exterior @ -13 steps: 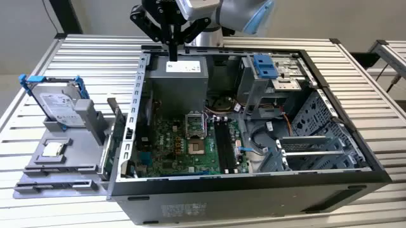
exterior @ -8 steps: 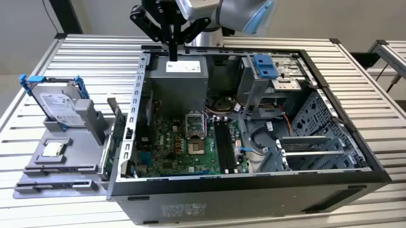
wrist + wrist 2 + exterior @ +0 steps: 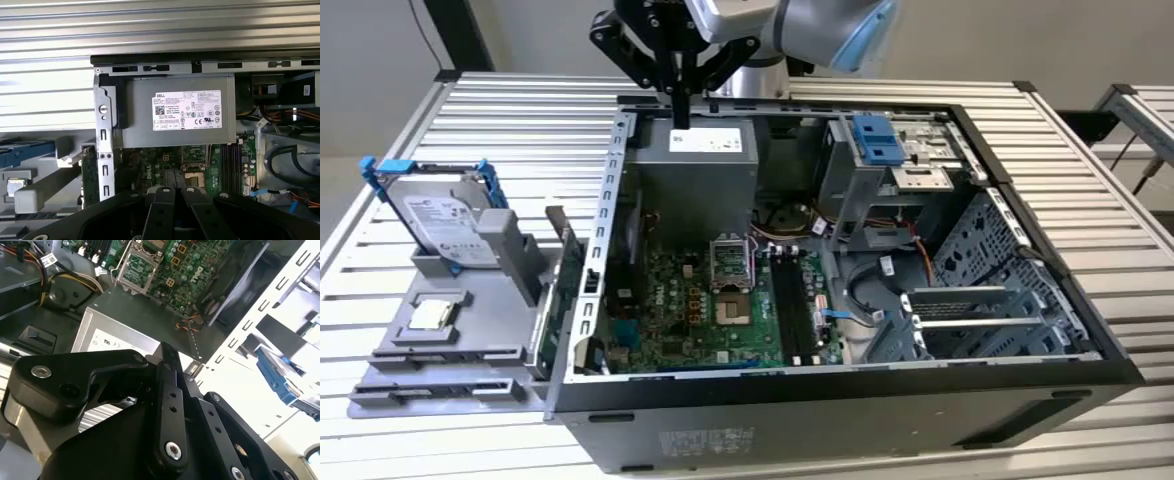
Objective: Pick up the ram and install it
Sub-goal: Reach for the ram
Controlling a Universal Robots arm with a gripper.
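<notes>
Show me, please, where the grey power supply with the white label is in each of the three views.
Exterior view: the power supply sits at the computer case's end nearest the arm.
Second wrist view: it lies beside the motherboard.
First wrist view: it lies between case rim and motherboard, white label facing the camera.
Shared landmark: the CPU socket next to it.

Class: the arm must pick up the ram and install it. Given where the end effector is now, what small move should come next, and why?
Probably shift the end effector toward the exterior view's left. It hangs shut and empty over the power supply, while what looks like the ram stands outside the case wall, beside the hard drive.
</notes>
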